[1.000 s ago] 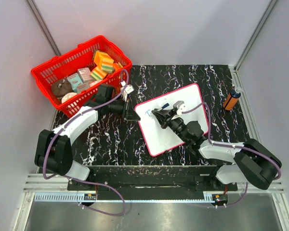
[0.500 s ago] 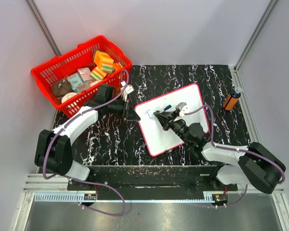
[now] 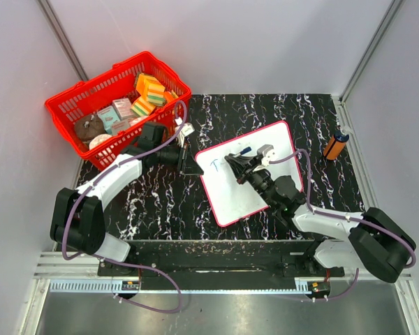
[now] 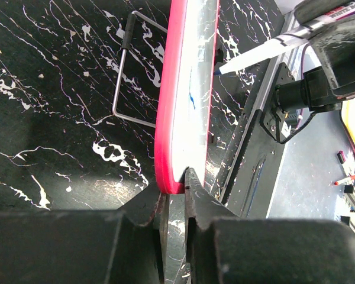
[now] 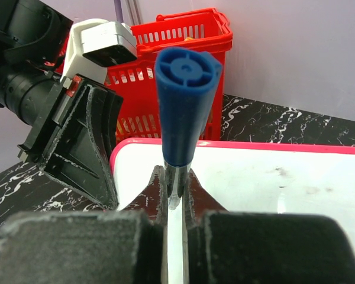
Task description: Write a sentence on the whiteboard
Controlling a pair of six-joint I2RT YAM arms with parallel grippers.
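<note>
Sentence [image 3: 216, 165] barely started: first blue strokes mark the whiteboard [image 3: 258, 194]; left claw [image 4: 176, 180] pinches its rim, right claw [image 5: 174, 184] clamps the marker [image 5: 183, 100].

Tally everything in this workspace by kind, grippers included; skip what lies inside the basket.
flat white whiteboard with red-pink rim: 1
blue-capped marker pen: 1
red plastic basket: 1
orange cylinder with black ends: 1
black two-finger grippers: 2 (left gripper, right gripper)
total: 6
</note>
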